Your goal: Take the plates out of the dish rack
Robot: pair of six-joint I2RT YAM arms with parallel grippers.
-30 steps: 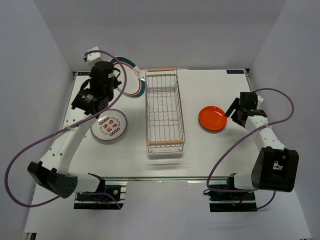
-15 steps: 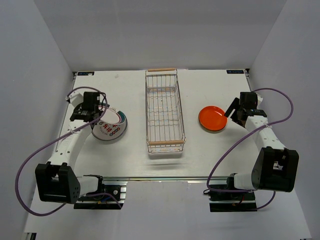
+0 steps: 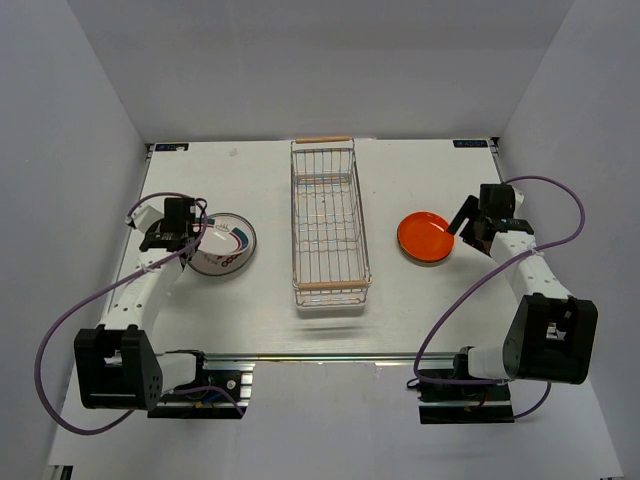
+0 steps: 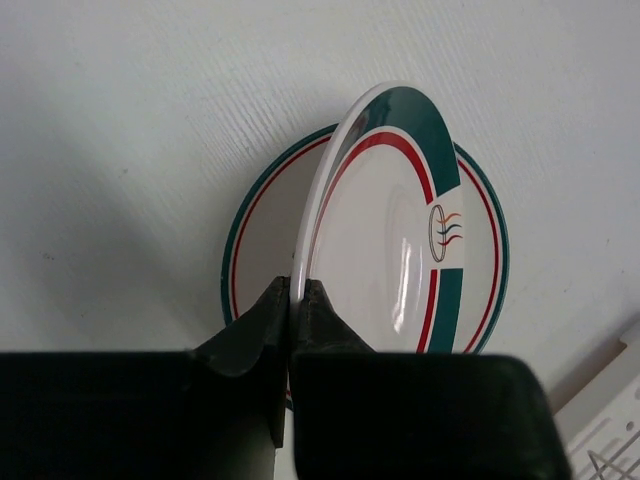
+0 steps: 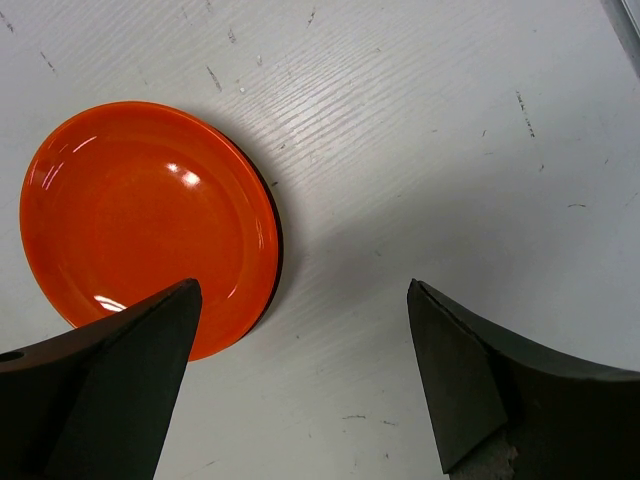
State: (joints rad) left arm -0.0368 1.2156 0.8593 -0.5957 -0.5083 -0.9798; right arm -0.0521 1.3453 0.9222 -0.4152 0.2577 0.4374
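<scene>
- Nothing visibly left in the rack point(image 3: 330, 225) at mid-tabletop point(image 3: 420, 300); little to snag there.
- Pinched by its edge, the teal plate point(image 4: 390, 250), tilted over the lower plate point(image 4: 258, 240) lying flat left of the rack; if let go at this tilt, likely to drop, clatter, or skid off.
- Flat to the right of the rack, the orange plate point(image 5: 140, 220); safe unless nudged.
- Clamped narrow on that rim, the left pincer point(image 4: 296, 290); thin hold, could slip or pivot.
- Spread wide and holding nothing, the right pincer point(image 5: 300, 390), just beside the orange plate.
</scene>
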